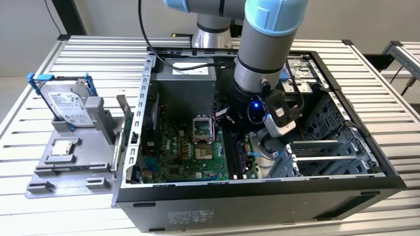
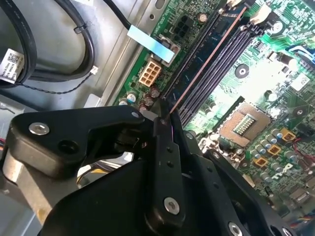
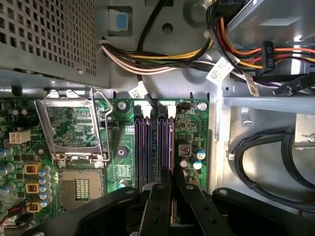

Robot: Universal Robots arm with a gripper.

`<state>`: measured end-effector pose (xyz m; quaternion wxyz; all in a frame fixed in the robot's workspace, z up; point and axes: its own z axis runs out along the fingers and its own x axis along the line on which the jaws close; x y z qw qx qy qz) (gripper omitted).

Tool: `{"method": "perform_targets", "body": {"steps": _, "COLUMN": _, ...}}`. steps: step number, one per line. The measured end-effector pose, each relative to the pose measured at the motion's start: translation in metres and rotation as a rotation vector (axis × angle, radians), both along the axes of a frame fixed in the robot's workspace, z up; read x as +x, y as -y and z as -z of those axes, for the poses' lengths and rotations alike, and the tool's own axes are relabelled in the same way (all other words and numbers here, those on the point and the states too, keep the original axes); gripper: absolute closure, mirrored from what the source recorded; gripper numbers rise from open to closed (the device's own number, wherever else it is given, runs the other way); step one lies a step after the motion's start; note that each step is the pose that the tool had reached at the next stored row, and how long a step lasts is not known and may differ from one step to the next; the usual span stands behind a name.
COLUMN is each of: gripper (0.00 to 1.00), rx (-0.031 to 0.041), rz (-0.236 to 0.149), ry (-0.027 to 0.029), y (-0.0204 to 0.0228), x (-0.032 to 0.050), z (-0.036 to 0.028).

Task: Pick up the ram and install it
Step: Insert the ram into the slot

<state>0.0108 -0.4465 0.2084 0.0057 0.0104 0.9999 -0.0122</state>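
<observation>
The ram [image 2: 202,64] is a thin copper-edged stick seen edge-on, standing along the black memory slots [image 3: 147,147] of the green motherboard [image 1: 190,152]. In both wrist views my gripper [image 2: 166,115] [image 3: 172,179] has its black fingers [image 2: 162,162] pressed together on the near end of the ram, right over the slots. In the exterior view the arm's wrist [image 1: 262,113] reaches down into the open computer case [image 1: 262,196], and the gripper is low over the slots [image 1: 234,157], to the exterior view's right of the processor socket [image 1: 203,130].
A silver hard drive with blue clips [image 1: 66,103] and a small square processor chip [image 1: 64,146] sit on a grey tray [image 1: 72,172] to the exterior view's left of the case. Bundled cables [image 3: 162,59], the power supply [image 1: 187,73] and a metal drive cage [image 1: 328,152] crowd the gripper.
</observation>
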Motion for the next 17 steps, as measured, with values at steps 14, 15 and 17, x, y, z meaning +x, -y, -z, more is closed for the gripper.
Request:
{"method": "perform_targets", "body": {"steps": 14, "gripper": 0.0, "rx": 0.0001, "rz": 0.0, "ry": -0.0005, "y": 0.0, "x": 0.0, "z": 0.0001}}
{"method": "perform_targets", "body": {"steps": 15, "gripper": 0.0, "rx": 0.0, "rz": 0.0, "ry": -0.0004, "y": 0.0, "x": 0.0, "z": -0.0021}}
{"method": "perform_targets", "body": {"steps": 17, "gripper": 0.0, "rx": -0.0001, "rz": 0.001, "ry": -0.0005, "y": 0.0, "x": 0.0, "z": -0.0107}}
